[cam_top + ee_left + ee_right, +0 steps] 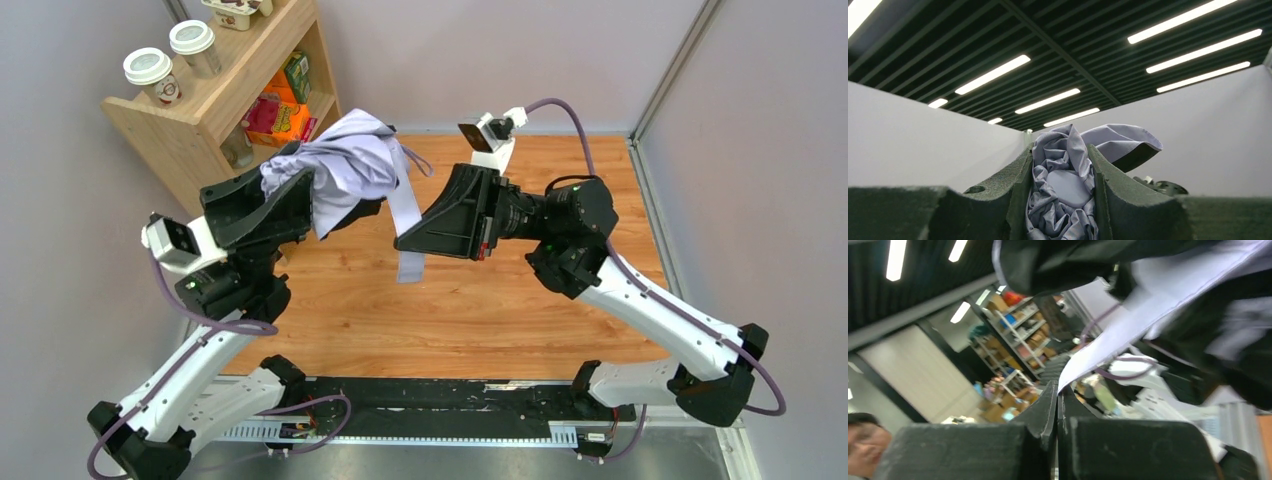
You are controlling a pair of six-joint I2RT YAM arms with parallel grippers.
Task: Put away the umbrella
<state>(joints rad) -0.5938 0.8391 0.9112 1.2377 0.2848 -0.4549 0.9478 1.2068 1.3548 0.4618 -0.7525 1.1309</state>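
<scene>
My left fingers (1113,190) clamp the bunched pale lavender fabric umbrella (1063,185), with a light wooden shelf (195,130) close behind. My right fingers (1043,415) are pressed together at its flat strap's (1148,310) edge; the shaft is hidden.

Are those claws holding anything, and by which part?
The left gripper clamps the umbrella by its bunched fabric; the right gripper, shut, seems to pinch the strap.
</scene>
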